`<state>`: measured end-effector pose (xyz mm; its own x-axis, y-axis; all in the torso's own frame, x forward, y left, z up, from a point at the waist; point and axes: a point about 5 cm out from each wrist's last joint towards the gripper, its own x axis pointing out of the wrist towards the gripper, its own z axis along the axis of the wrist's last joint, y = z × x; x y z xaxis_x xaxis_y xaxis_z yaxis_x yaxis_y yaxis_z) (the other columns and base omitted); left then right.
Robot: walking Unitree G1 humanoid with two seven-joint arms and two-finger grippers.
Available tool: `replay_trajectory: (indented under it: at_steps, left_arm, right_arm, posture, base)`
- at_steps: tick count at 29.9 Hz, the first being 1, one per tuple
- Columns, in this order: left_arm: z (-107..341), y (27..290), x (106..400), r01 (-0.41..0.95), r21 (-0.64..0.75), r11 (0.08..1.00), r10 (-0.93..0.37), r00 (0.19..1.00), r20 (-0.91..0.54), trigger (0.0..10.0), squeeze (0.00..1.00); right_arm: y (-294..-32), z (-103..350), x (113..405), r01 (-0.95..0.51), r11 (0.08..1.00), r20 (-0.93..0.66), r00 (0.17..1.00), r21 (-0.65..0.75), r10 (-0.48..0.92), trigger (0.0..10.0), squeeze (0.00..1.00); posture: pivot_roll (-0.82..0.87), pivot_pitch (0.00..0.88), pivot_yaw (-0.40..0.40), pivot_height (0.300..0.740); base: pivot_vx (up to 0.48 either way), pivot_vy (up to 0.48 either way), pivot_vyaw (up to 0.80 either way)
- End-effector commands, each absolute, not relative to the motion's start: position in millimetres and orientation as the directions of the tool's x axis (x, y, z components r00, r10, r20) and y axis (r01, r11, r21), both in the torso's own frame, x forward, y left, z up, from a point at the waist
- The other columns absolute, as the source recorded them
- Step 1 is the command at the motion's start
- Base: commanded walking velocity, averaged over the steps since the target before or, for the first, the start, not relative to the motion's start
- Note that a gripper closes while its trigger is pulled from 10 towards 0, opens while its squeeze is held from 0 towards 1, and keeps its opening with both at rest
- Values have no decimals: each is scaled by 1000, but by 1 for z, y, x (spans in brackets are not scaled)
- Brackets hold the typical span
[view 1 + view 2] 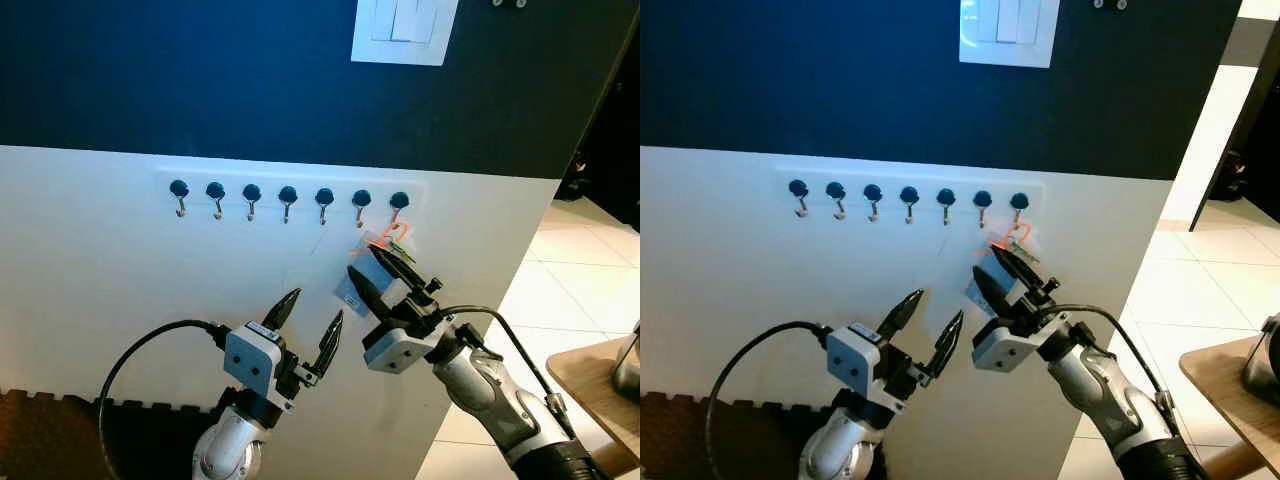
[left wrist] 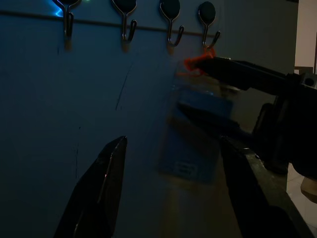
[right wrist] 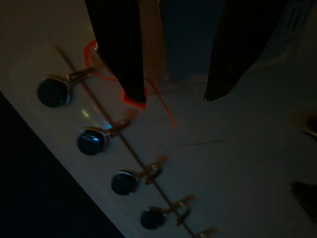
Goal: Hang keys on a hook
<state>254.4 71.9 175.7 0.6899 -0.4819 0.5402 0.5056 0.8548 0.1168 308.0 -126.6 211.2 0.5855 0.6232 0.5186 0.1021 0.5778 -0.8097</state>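
A row of seven dark-knobbed hooks (image 1: 288, 199) runs across a white wall panel (image 1: 90, 290) below a dark blue wall (image 1: 200, 70), with a white light switch (image 1: 404, 28) above. The keys (image 1: 362, 276), a clear pouch with a blue tag and an orange cord loop (image 1: 392, 234), sit at the rightmost hook (image 1: 398, 205), the loop touching it; whether the loop is over the hook cannot be told.

The right gripper (image 1: 378, 272) is raised to the panel just below that hook, its jaws spread on either side of the pouch and not clenched on it; one finger lies against the orange cord in the right wrist view.

The left gripper (image 1: 306, 322) hovers lower and to the left, near the panel, its jaws released and holding nothing.

A small label on the blue tag shows in the left wrist view, but its writing is too dim to read.

At far right lie pale floor tiles (image 1: 575, 260) and the corner of a wooden surface (image 1: 585, 380).
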Motion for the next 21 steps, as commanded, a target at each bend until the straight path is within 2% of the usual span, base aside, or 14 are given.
replay_trajectory:
  at_steps: [1, 21]
  left_arm:
    - [178, 70, 253, 506, 123, 854, -485, 686, 543, 10000, 0]
    - [174, 71, 255, 489, 119, 864, -473, 709, 523, 10000, 0]
  right_arm:
    - [-127, 200, 307, 50, 569, 478, 604, -821, 638, 10000, 0]
    - [-132, 130, 295, -195, 510, 236, 713, -838, 660, 10000, 0]
  posture:
    - [67, 63, -46, 740]
    - [68, 68, -46, 740]
  base:
    - [0, 0, 0]
    - [0, 0, 0]
